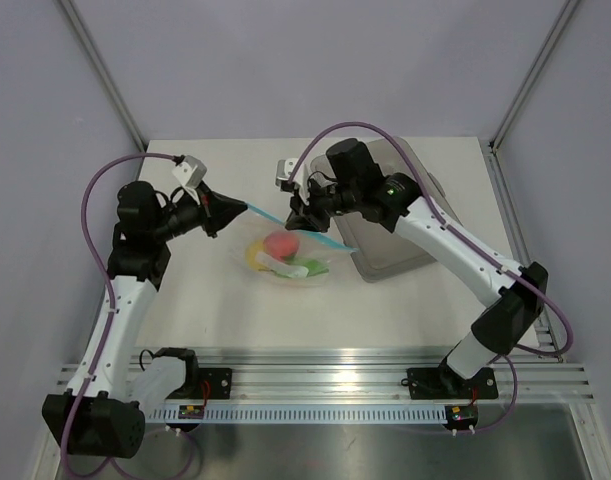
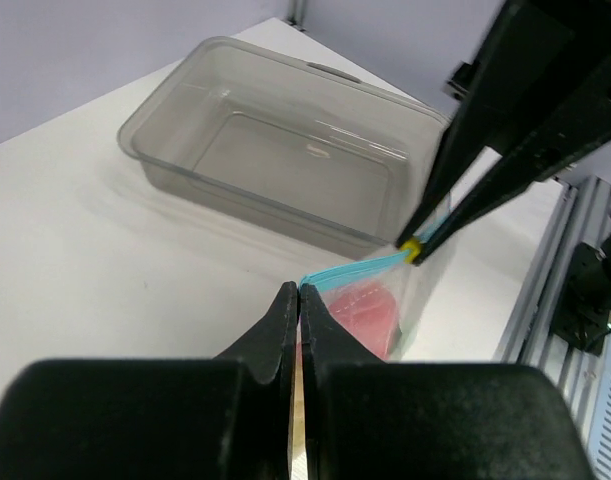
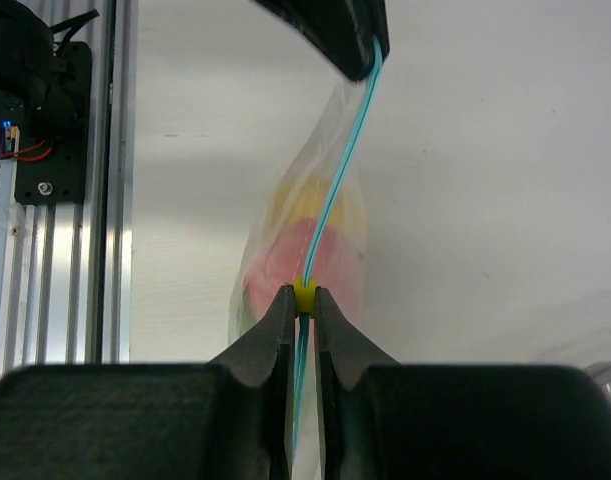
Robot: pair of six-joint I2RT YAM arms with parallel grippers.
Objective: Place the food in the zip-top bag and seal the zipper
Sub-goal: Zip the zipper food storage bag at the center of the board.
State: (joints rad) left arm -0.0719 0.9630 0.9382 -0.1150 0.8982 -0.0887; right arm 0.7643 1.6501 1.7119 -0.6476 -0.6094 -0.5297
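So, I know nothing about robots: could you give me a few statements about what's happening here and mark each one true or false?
1. The toy food is already inside the clear bag. True.
2. The grey tray holds the lemon. False: no food shows in it.
3. Both arms' jaws are shut on the blue zipper. True.
4. The bag lies untouched on the table. False: the jaws hold its zipper edge.
5. A small yellow slider sits between the right arm's jaws. True.
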